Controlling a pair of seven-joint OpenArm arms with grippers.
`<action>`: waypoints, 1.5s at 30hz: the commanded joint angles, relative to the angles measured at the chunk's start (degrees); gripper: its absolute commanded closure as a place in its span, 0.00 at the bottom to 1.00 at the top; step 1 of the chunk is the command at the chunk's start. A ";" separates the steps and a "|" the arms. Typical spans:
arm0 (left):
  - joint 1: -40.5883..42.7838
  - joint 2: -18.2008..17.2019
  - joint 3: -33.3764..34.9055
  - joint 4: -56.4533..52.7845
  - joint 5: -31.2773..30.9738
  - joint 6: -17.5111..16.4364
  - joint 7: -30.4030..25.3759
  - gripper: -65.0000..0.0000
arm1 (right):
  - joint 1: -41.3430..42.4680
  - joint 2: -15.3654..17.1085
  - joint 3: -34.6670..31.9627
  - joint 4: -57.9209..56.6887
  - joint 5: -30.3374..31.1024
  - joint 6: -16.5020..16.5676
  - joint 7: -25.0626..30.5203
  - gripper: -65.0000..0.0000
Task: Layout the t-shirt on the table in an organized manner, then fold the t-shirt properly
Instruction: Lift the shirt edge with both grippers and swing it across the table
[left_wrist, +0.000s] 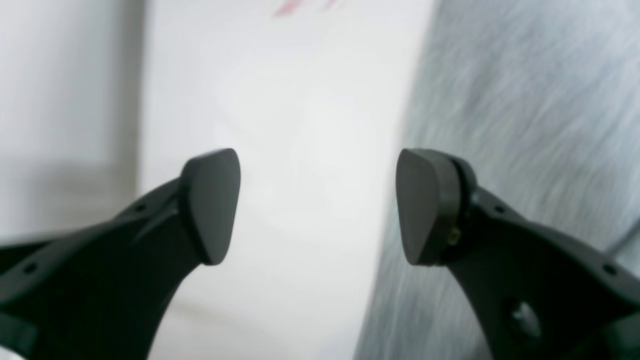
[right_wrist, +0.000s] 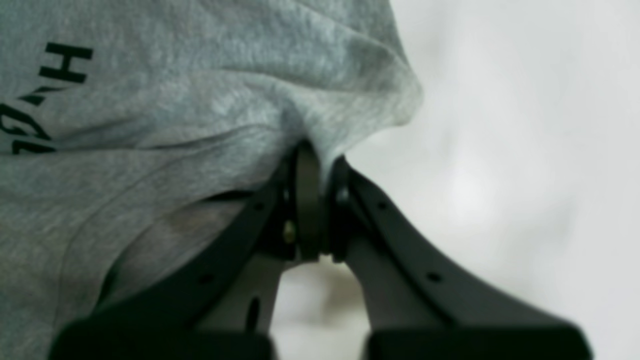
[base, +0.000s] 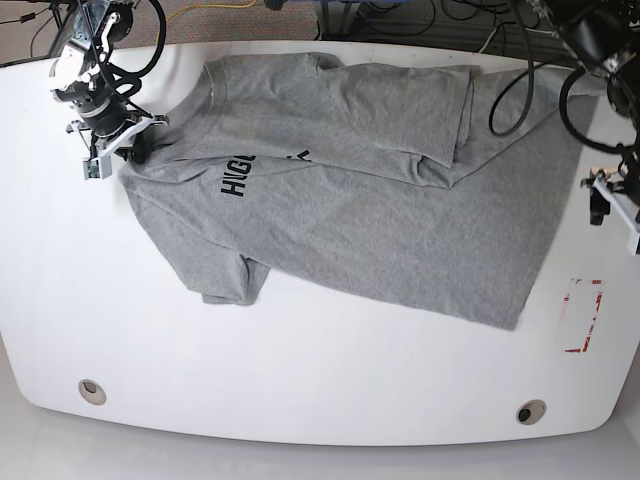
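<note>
Base view: the t-shirt (base: 360, 200) lies spread on the table (base: 300, 380), black lettering partly readable. Right pincer (right_wrist: 320, 165) is clamped on its fabric; left pincer (left_wrist: 318, 205) stands apart, empty.

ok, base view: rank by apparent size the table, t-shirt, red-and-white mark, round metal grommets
1. Glossy white table
2. Heather-grey t-shirt with black lettering
3. Red-and-white rectangular mark
4. Two small round metal grommets, which look alike in size
</note>
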 joint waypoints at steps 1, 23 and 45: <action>-6.24 -1.04 1.31 -5.52 3.15 0.40 -0.88 0.29 | 0.47 0.88 0.40 0.89 0.45 -0.18 1.27 1.00; -30.77 -0.95 15.82 -53.44 11.68 4.75 -26.73 0.29 | 2.49 0.88 0.40 0.81 0.45 -0.18 1.27 1.00; -35.69 1.42 20.13 -68.56 11.85 7.39 -35.87 0.31 | 3.72 0.18 0.40 0.81 0.36 -0.18 1.27 1.00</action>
